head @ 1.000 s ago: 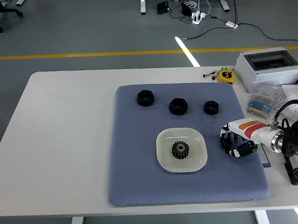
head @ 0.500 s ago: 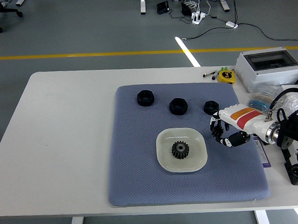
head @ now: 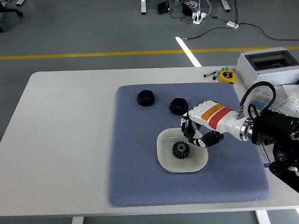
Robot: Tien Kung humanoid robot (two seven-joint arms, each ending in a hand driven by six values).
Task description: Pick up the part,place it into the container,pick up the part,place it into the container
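Black toothed gear (head: 180, 150) sits in glossy rounded-square dish (head: 167, 162).

Three black nuts (head: 145, 97) (head: 178, 105); two gears (head: 180, 150); one dish (head: 167, 161); one mat (head: 137, 158).

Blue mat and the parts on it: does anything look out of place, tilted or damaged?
Nothing stands out. The gear lies flat in the dish, three black nuts sit on the mat, right hand over the dish rim.

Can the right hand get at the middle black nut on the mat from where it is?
Probably yes, once its fingers are free. The right hand hovers over the dish's far rim, fingers closed on a black gear, and the middle nut sits just beyond it on the mat with nothing between.
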